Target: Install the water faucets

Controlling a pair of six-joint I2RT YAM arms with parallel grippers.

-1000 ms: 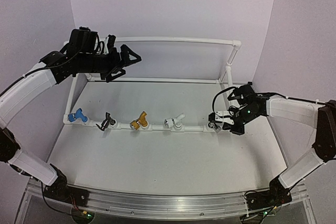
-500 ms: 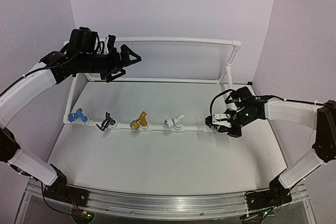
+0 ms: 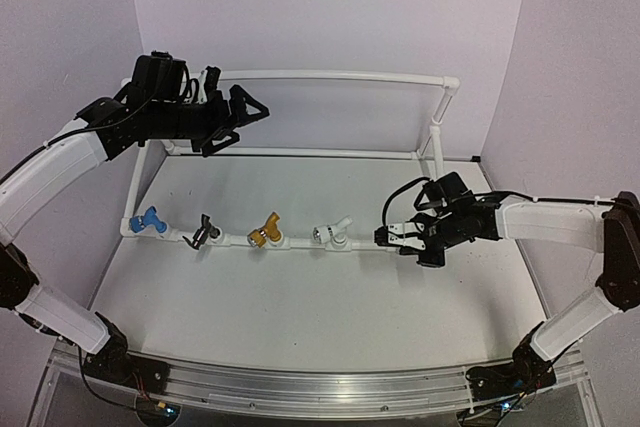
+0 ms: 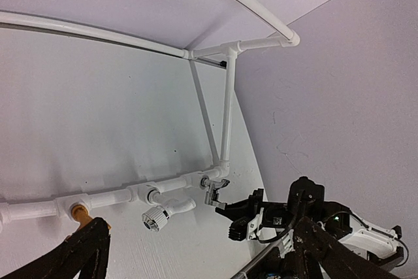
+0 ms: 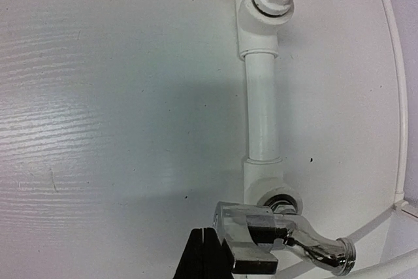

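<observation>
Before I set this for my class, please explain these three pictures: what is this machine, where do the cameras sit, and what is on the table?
These are two robot arms bolted at the near edge of the table, each ending in two-finger jaws. The wide picture looks down from above and behind them; the other two come from a camera on each wrist. On the table stands a white pipe frame, with five small faucets along its front pipe: blue, black, gold, white and silver. The left arm hangs raised, jaws open and empty. The right arm has its jaws shut, holding nothing, their tip beside the silver faucet's handle.
</observation>
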